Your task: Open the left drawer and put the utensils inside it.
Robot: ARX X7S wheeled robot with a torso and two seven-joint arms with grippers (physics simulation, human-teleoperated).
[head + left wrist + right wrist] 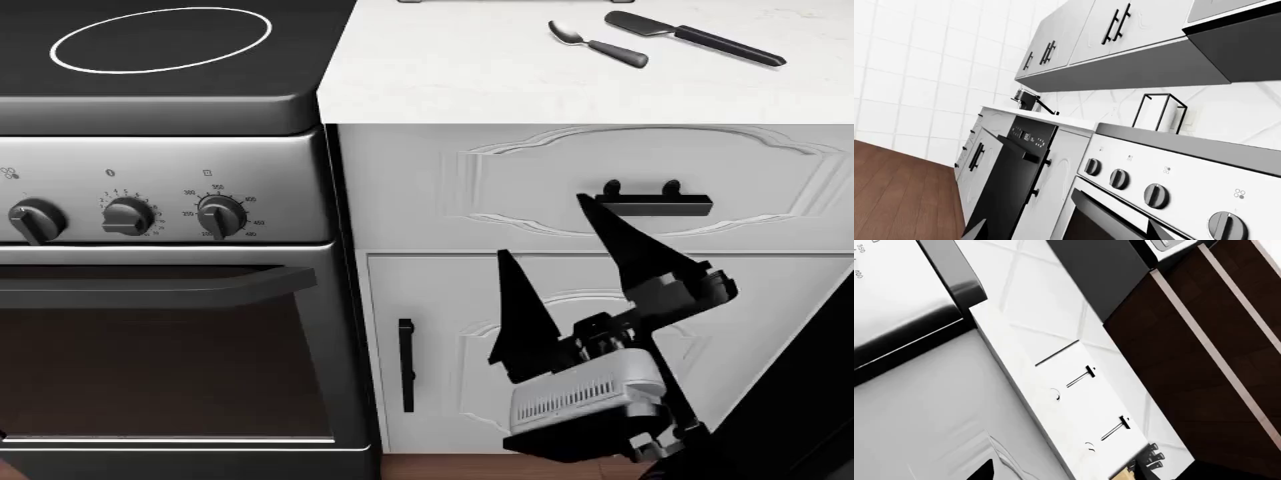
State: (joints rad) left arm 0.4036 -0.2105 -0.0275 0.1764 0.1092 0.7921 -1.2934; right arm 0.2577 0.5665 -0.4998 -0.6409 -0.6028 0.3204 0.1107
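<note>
1. Right now the right gripper (561, 265) hangs in front of the drawer (534, 185), jaws spread wide and holding nothing, one finger tip just beside the handle (654, 205).
2. Drawer looks fully closed, so the step in hand is the grab: bring both fingers around the bar, one above and one below (at present the far finger sits down by the cabinet door).
3. Squeeze firmly, then pull straight out, square to the front.
4. Spoon (594, 42) and spatula (694, 38) wait on the counter (441, 85) above, near each other.
5. Left gripper: only its finger tips visible, at the bottom edge of the left wrist view.
</note>
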